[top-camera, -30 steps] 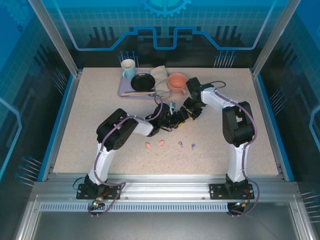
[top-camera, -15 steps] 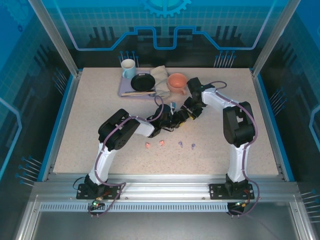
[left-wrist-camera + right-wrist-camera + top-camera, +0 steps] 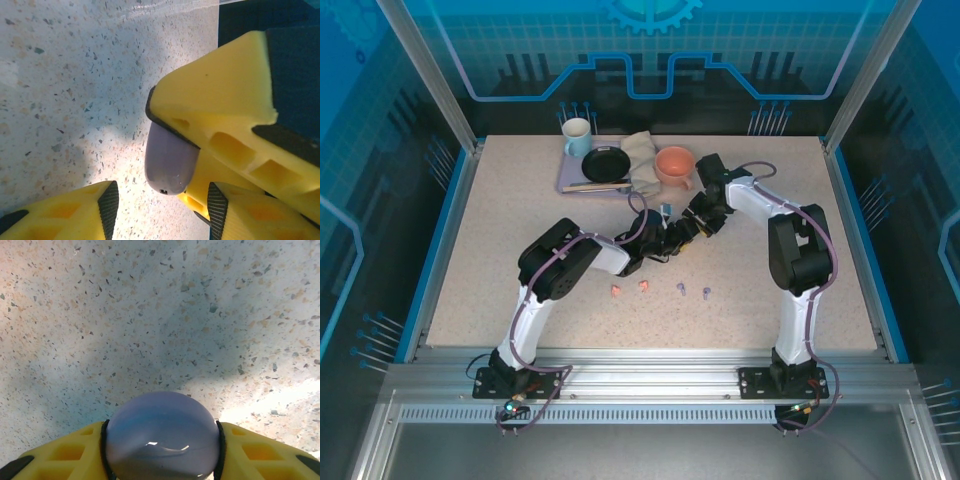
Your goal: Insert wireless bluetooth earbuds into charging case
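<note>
A lilac charging case [image 3: 162, 440], closed and glossy, sits between the yellow fingers of my right gripper [image 3: 162, 442], which is shut on it. In the left wrist view the case [image 3: 170, 160] sticks out of the right gripper's fingers [image 3: 225, 100] just above the table. My left gripper [image 3: 162, 212] is open, with its pads on either side of the case's end and not touching it. From above, both grippers meet mid-table, left [image 3: 658, 244] and right [image 3: 684, 230]. Two pink earbuds [image 3: 616, 291] [image 3: 644, 286] and two purple earbuds [image 3: 680, 288] [image 3: 706, 292] lie in a row nearer the front.
At the back of the table stands a tray [image 3: 568, 183] with a mug [image 3: 577, 134], a black pan [image 3: 605, 163] and a folded cloth [image 3: 641, 158], with an orange bowl [image 3: 674, 163] beside it. The speckled tabletop [image 3: 500, 240] is bare to the left and right of the arms.
The left arm has edged slightly to the right, toward the right gripper. The right gripper still holds the case in the same place. The earbuds have not moved.
</note>
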Controlling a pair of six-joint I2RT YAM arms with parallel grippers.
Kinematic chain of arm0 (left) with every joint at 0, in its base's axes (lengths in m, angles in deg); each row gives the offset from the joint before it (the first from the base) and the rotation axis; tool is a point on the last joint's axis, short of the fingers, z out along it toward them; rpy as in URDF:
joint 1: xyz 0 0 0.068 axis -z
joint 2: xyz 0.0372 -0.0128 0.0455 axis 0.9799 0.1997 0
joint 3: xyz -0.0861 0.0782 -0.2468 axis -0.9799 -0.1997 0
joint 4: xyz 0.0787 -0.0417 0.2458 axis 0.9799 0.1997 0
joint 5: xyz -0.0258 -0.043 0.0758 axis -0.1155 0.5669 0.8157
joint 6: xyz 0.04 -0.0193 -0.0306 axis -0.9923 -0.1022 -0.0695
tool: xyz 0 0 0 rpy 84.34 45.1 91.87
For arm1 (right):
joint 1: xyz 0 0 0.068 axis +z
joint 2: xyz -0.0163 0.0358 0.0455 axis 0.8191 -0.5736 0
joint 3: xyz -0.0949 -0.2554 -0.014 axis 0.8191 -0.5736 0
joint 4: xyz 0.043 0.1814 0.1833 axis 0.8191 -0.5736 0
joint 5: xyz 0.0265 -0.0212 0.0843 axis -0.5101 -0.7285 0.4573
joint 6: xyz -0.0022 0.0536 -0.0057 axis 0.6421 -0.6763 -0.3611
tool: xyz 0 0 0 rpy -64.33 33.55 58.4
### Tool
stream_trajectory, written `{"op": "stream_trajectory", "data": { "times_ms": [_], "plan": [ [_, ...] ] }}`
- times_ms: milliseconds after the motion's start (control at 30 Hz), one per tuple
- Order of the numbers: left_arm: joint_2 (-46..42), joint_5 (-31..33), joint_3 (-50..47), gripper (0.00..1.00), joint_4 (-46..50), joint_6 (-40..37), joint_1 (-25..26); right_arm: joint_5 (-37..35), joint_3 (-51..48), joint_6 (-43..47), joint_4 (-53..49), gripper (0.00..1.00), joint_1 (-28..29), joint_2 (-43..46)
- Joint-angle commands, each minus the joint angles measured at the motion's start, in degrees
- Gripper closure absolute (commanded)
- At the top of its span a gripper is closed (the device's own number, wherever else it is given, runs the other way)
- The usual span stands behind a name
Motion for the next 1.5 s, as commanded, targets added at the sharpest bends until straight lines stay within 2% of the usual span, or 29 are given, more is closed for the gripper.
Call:
{"op": "stream_trajectory", "data": {
  "times_ms": [0,133,267,667,1133,1200,1367,1467],
  "plan": [
    [1.0,6.0,0.6,0.44,-2.7,1.1,-0.9,3.3,-2.0,-0.3,-4.6,0.53,-0.1,1.6],
    [0.0,7.4,-1.1,0.39,-4.1,1.0,-0.9,4.7,-3.2,-1.2,-3.4,0.53,-0.8,2.0],
    [-0.3,7.9,-1.4,0.39,-4.1,0.9,-0.9,6.3,-4.6,-2.1,-2.1,0.53,-1.2,2.5],
    [-0.4,10.9,-1.0,0.58,-3.1,0.4,-0.9,8.2,-6.3,-2.6,-1.6,0.53,-1.5,3.5],
    [-0.1,10.6,1.0,0.71,-1.5,-0.1,-1.0,8.8,-7.7,-2.2,-1.5,0.53,-1.8,4.0],
    [-0.1,10.5,1.0,0.68,-1.5,-0.1,-0.9,8.8,-7.7,-2.1,-1.4,0.53,-1.8,4.0],
    [-0.6,11.0,0.0,0.45,-1.4,-0.4,-0.9,9.1,-7.6,-2.1,-1.2,0.53,-2.0,3.9],
    [-0.6,11.8,-0.7,0.38,-2.3,-0.8,-0.8,9.9,-7.7,-2.1,-0.9,0.53,-2.3,3.7]
  ]
}}
